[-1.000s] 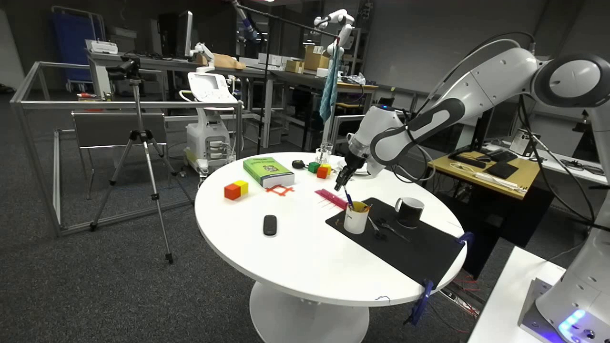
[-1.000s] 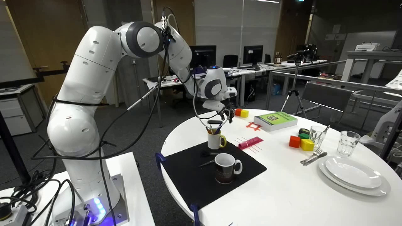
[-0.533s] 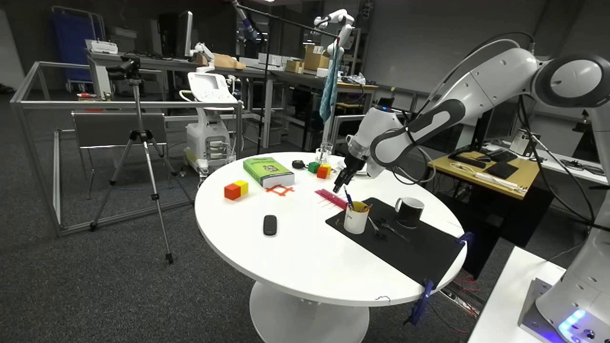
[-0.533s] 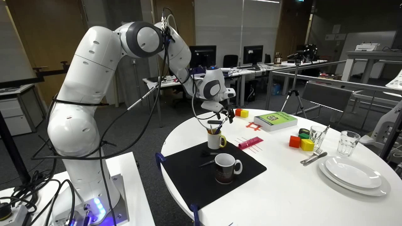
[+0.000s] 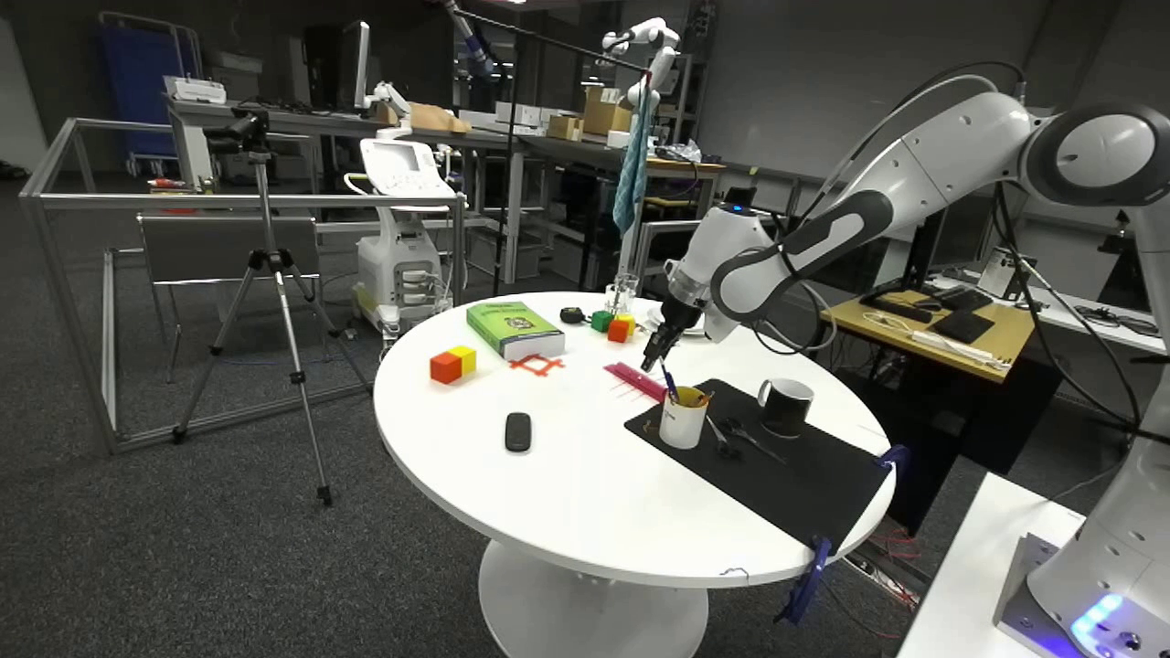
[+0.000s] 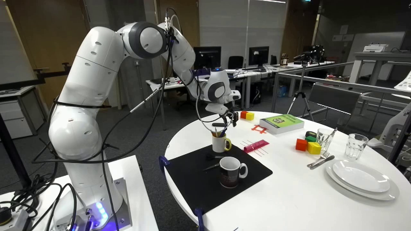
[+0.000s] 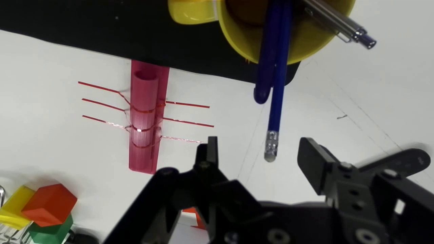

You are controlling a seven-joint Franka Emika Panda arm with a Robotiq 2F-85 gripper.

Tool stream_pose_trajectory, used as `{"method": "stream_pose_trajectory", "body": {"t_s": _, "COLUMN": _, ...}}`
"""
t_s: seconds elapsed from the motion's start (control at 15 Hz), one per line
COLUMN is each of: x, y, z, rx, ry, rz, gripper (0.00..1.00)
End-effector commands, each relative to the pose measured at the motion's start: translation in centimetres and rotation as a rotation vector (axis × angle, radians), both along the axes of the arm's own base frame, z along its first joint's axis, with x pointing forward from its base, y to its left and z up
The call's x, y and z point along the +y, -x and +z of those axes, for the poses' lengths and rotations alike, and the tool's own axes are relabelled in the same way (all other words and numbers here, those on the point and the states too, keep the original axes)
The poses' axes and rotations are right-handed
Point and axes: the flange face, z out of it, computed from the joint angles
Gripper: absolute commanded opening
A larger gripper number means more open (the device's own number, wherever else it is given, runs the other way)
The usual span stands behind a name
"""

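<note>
In an exterior view, going left to right, the room ran from a tripod (image 5: 271, 260) on grey carpet (image 5: 219, 567), past a white machine (image 5: 402, 260) and a hanging blue towel (image 5: 632, 169), to a wooden-topped desk (image 5: 1013, 320). In the middle stood the round white table (image 5: 567, 512). It bore, from the left, a red block (image 5: 445, 368) and a yellow block (image 5: 468, 358) side by side, a green book (image 5: 516, 331), a pink tube (image 5: 637, 381), then a black mat (image 5: 804, 493) carrying a white cup (image 5: 681, 428) with a yellow inside, and a dark mug (image 5: 788, 411).

My claw (image 7: 259, 152) slanted down over the table, near the cup's top. It was open, its two fingers (image 7: 212, 149) well apart. In the wrist view the eraser end of a blue pencil (image 7: 279, 84) showed between them, with a gap on either side. The pencil leaned out over the cup's rim, just right of a dark blue pen (image 7: 265, 74); a silver pen (image 7: 339, 23) stuck out farther right.
</note>
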Motion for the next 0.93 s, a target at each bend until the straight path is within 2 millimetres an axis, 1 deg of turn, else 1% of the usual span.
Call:
{"method": "stream_pose_trajectory", "body": {"t_s": 0.0, "x": -0.31, "y": 0.77, "z": 1.09, "rx": 0.004, "ry": 0.022, "rz": -0.018, "gripper": 0.38}}
{"method": "stream_pose_trajectory", "body": {"t_s": 0.27, "x": -0.56, "y": 0.86, "z": 1.18, "rx": 0.011, "ry": 0.037, "rz": -0.037, "gripper": 0.06}}
{"method": "stream_pose_trajectory", "body": {"t_s": 0.33, "x": -0.64, "y": 0.9, "z": 1.2, "rx": 0.016, "ry": 0.042, "rz": -0.043, "gripper": 0.01}}
{"method": "stream_pose_trajectory", "body": {"t_s": 0.87, "x": -0.59, "y": 1.07, "z": 1.3, "rx": 0.033, "ry": 0.056, "rz": -0.074, "gripper": 0.01}}
